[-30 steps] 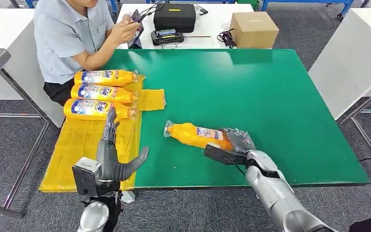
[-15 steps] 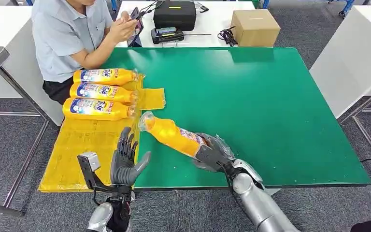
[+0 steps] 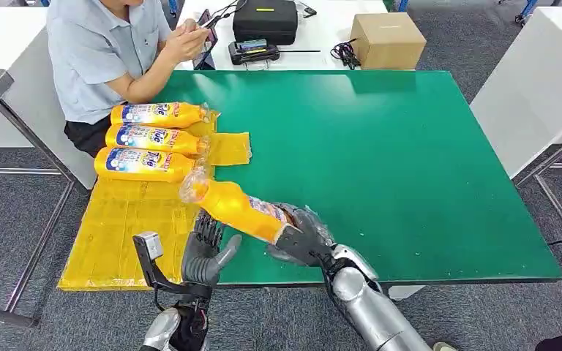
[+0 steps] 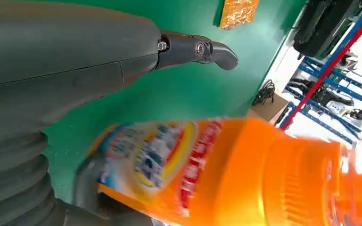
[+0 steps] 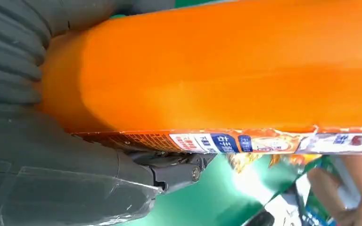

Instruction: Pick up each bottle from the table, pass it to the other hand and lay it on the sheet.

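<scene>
Now right hand (image 3: 298, 241) grips orange bottle (image 3: 238, 206) — tilted, left hand (image 3: 206, 256) spread.

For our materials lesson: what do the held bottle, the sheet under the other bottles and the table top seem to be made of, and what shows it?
Held bottle: likely opaque orange plastic with a clear cap, glossy, with a printed label; the right hand grips its base.
Sheet: thin yellow film or plastic, probably; it lies wrinkled.
Table top: green mat or board, matte, smooth, with a soft glare; which one is unclear.
</scene>
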{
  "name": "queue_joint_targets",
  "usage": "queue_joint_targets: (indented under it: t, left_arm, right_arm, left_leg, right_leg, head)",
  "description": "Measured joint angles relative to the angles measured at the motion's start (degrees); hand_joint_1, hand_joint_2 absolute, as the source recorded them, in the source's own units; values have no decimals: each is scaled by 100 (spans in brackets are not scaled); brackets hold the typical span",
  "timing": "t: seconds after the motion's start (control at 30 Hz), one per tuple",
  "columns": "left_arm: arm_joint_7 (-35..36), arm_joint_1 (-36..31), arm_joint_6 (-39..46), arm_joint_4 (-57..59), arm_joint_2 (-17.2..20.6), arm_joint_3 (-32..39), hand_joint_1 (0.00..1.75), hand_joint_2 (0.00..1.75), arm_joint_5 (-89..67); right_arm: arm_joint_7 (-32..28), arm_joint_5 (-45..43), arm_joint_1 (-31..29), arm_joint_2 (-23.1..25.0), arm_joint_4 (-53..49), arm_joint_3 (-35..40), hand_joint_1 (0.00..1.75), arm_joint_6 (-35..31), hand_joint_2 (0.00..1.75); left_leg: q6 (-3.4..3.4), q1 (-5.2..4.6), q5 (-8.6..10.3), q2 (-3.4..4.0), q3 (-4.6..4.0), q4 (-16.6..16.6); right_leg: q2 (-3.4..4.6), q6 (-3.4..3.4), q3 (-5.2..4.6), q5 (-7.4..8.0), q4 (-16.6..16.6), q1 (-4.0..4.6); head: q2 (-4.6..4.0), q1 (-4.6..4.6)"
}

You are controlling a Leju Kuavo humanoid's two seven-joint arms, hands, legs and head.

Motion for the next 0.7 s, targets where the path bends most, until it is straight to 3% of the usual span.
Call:
queue_joint_targets:
  t: [0.33,0.37,0.4,0.43,0.47,0.5,0.53,0.57,0.6,0.63,0.67,0.7]
  left_arm:
    - [-203,-96,-31,0,4,-223,0,175,-70]
    - [-210,-106,-31,0,7,-247,7,175,-72]
    - [-212,-116,-28,0,9,-260,161,175,-74]
    - [-216,-127,-31,0,9,-269,175,175,-74]
    - [-221,-138,-28,0,9,-271,175,175,-74]
    - [-227,-145,-29,0,9,-271,175,175,-74]
    - [-238,-153,-28,0,9,-271,175,175,-74]
    - [-256,-161,-28,0,9,-271,175,175,-74]
    - [-282,-169,-28,0,9,-273,175,175,-83]
    - [-306,-178,-31,4,9,-278,175,175,-94]
    - [-328,-197,-31,13,18,-295,175,175,-118]
    - [-356,-227,-31,28,39,-314,175,175,-131]
  right_arm:
    - [-7,-129,-4,66,328,274,155,22,175]
    - [-9,-147,-13,70,378,295,154,37,175]
    - [-9,-153,-21,74,420,315,155,55,175]
    - [-9,-153,-28,79,453,341,150,59,175]
    - [-9,-157,-40,90,486,363,150,61,175]
    - [-11,-160,-55,105,516,374,140,61,175]
    - [-17,-168,-71,116,547,389,106,66,175]
    - [-31,-173,-84,122,573,396,106,68,175]
    - [-44,-184,-100,131,595,414,33,70,175]
    - [-59,-212,-113,138,614,433,115,70,175]
    - [-70,-247,-126,151,630,446,115,74,175]
    - [-76,-309,-132,155,641,448,127,103,175]
  left_leg:
    - [0,-1,0,-7,-9,0]
    - [0,-1,0,-6,-9,0]
    - [0,-1,0,-5,-9,0]
    - [0,-1,0,-5,-9,0]
    - [0,-1,0,-5,-9,0]
    - [0,-1,0,-5,-9,0]
    - [0,-1,0,-5,-9,0]
    - [0,0,0,-5,-9,0]
    - [0,0,1,-5,-9,0]
    - [0,0,1,-5,-9,0]
    - [0,0,1,-5,-9,0]
    - [0,0,1,-5,-9,0]
  right_leg:
    - [-4,0,-2,0,0,-1]
    - [-4,0,-3,0,0,-1]
    - [-3,0,-4,0,0,-1]
    - [-4,0,-4,0,0,-1]
    - [-4,0,-4,0,0,-1]
    - [-4,0,-5,0,0,-1]
    - [-4,0,-6,0,0,-1]
    - [-4,0,-5,0,0,0]
    - [-4,0,-6,0,0,0]
    - [-4,0,-6,0,0,0]
    - [-4,0,-6,0,0,0]
    - [-4,0,-6,0,0,0]
  head:
    - [0,2]
    - [0,2]
    - [0,2]
    - [0,0]
    - [0,2]
    - [0,0]
    - [0,0]
    - [0,2]
    - [0,0]
    - [0,0]
    - [0,2]
    - [0,0]
